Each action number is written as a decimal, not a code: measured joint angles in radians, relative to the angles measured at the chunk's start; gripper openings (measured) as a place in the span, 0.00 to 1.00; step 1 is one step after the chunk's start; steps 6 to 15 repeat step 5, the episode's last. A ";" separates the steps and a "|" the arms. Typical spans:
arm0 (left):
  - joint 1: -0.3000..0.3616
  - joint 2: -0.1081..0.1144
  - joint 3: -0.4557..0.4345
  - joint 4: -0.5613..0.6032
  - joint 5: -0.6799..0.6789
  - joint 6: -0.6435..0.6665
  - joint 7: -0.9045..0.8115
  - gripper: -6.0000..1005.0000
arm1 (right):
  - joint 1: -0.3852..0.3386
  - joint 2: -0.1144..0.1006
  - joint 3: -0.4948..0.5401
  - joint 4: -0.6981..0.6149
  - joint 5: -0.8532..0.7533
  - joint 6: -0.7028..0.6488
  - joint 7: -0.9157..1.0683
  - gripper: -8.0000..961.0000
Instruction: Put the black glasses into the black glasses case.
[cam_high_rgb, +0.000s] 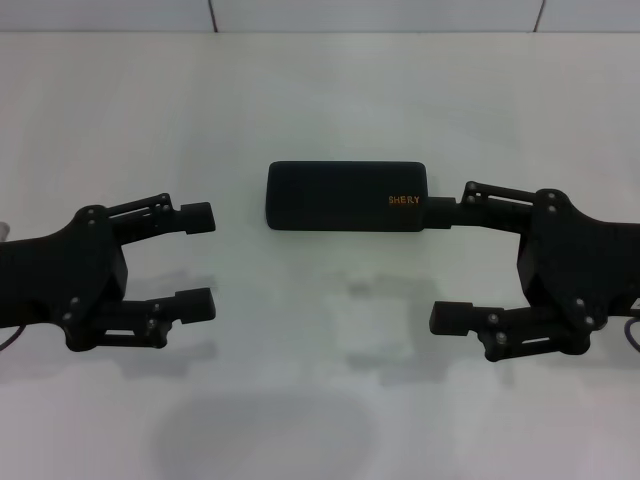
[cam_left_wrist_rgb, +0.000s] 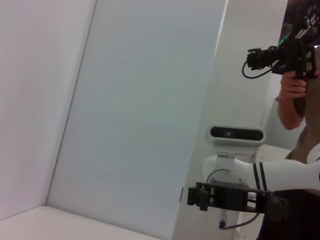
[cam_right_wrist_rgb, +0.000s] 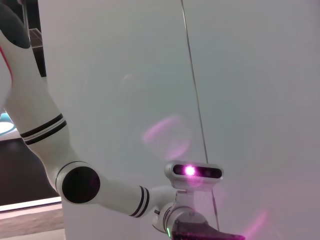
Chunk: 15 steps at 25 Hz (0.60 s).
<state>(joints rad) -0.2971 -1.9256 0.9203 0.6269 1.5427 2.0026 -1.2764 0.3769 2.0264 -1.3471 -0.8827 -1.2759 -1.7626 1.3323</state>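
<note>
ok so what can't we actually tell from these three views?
- Black glasses: in no view. The black glasses case lies shut on the table in the head view, so its inside is hidden.
- Whether the right gripper touches the case: its upper finger overlaps the case's end in the head view.
- Both wrist views face walls and the other arm, so they show no case.
- Left gripper: open, apart from the case.

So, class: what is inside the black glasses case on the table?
That cannot be seen: the black glasses case lies shut, lid covering its inside. No glasses show anywhere. The left gripper and right gripper flank it, both open.
</note>
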 joint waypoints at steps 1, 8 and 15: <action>0.001 0.001 0.000 0.000 0.000 0.000 0.001 0.88 | 0.000 0.000 0.000 0.001 0.000 0.000 0.000 0.89; 0.003 0.001 0.000 0.000 0.000 0.000 0.001 0.88 | 0.000 -0.001 0.006 0.002 0.000 0.002 -0.003 0.89; 0.003 0.001 0.000 0.000 0.000 0.000 0.001 0.88 | 0.000 -0.001 0.006 0.002 0.000 0.002 -0.003 0.89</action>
